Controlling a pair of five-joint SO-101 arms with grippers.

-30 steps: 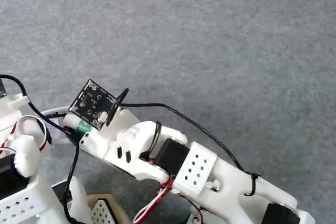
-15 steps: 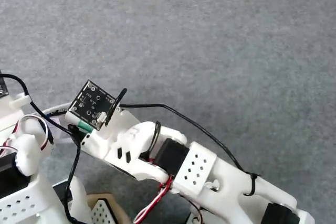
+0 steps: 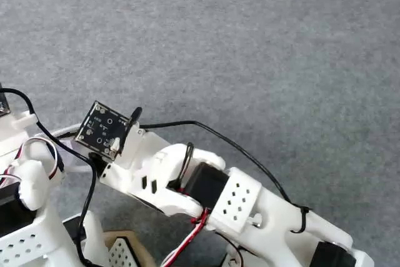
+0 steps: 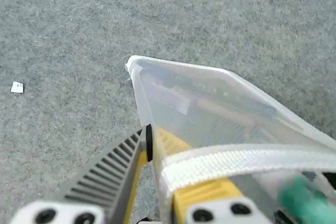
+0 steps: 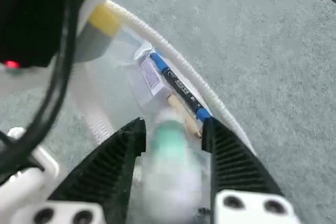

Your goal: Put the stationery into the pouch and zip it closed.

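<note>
- Our left gripper (image 4: pixel 148 142) pinches the clear pouch (image 4: pixel 210 103) by its wall near one corner, lifting the mouth off the grey table (image 4: pixel 63 35).
- Our right gripper (image 5: pixel 173 129) is open, and a green-capped marker (image 5: pixel 169 148) is dropping from it into the pouch; a blue pen (image 5: pixel 178 88) and a pencil (image 5: pixel 185 116) lie inside.
- We judge the marker should come to rest beside them, past the zipper edge.

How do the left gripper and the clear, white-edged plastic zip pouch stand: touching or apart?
Touching. In the left wrist view the left gripper pinches the pouch wall between its grey ribbed finger and yellow finger.
</note>
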